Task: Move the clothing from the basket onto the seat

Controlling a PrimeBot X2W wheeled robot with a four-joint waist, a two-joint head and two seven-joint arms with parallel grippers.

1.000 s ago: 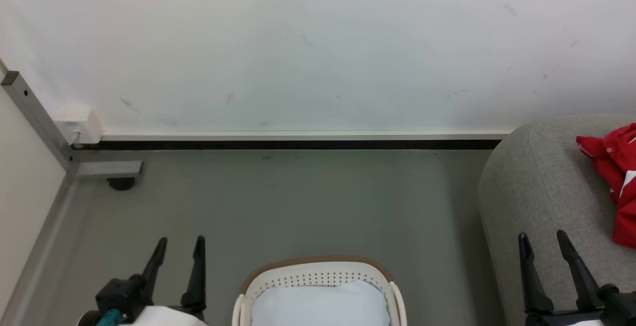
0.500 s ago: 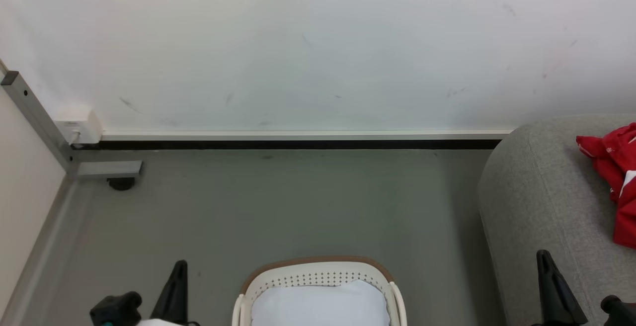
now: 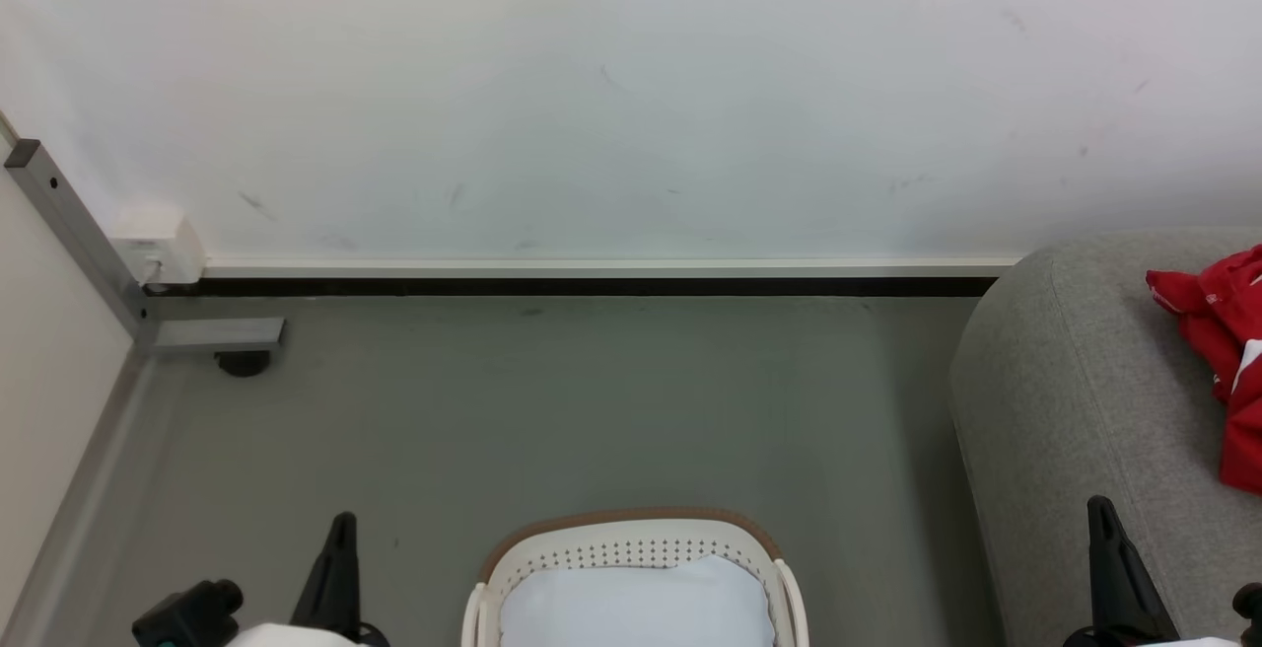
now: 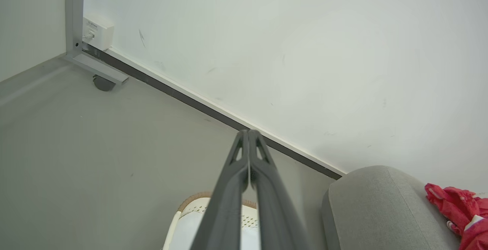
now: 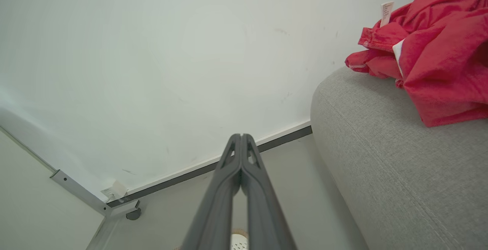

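Seen from the head camera, a cream-white perforated basket [image 3: 631, 550] with a brown rim sat on the grey floor [image 3: 552, 400] at the bottom centre of the view. A pale flat pad [image 3: 636, 608] lay inside it. A white wall [image 3: 592, 85] with a dark skirting strip ran across behind.

The red clothing [image 3: 1232, 361] lay in a crumpled heap on top of the light-grey seat [image 3: 1075, 381] at the far right edge, well apart from the basket.

The left fingers [image 4: 230, 196] were pressed together into a single dark blade, pinching nothing. In the head view they rose at the lower left, beside the basket but not touching it. Along the left wrist view, their tips lined up with the skirting strip. The basket showed behind them at the bottom edge, while the seat and the clothing sat off to the lower right – far from the tips.

The right fingers [image 5: 221, 204] were likewise pressed together and empty. In the head view they stood at the lower right, in front of the seat's rounded side. In the right wrist view, the clothing – one fold showing a white patch and a small label – rested on the seat at the upper right, well clear of the tips.
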